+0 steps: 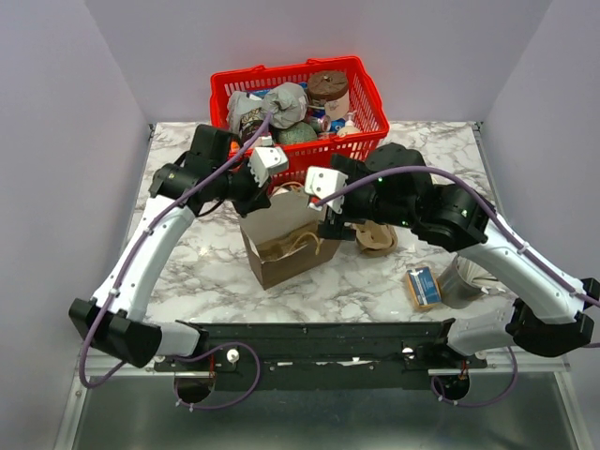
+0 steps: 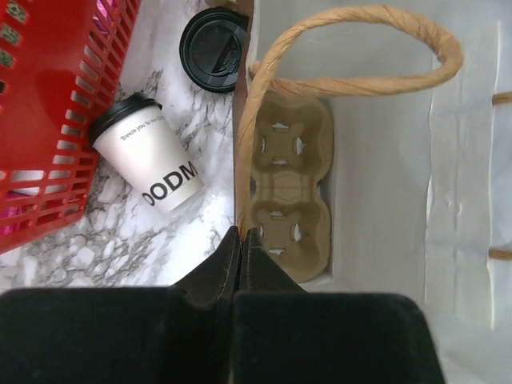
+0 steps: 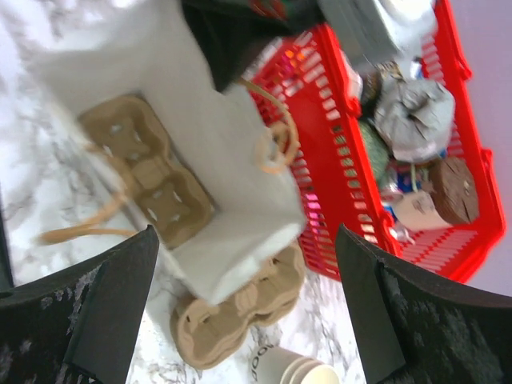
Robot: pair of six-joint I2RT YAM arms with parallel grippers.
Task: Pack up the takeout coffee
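Observation:
The takeout coffee, a white cup with a black dome lid and dark print, lies tilted on the marble beside the red basket. It is outside the brown paper bag. My left gripper is shut on the bag's rim where the twisted paper handle meets the wall. A cardboard cup carrier rests on the bag's floor. My right gripper hangs open above the bag, with nothing between its fingers. The top view hides the coffee behind the bag.
A loose black lid lies beyond the coffee. The red basket of groceries stands at the back. A stack of spare carriers and a stack of lidless cups lie right of the bag, with a small blue box nearby.

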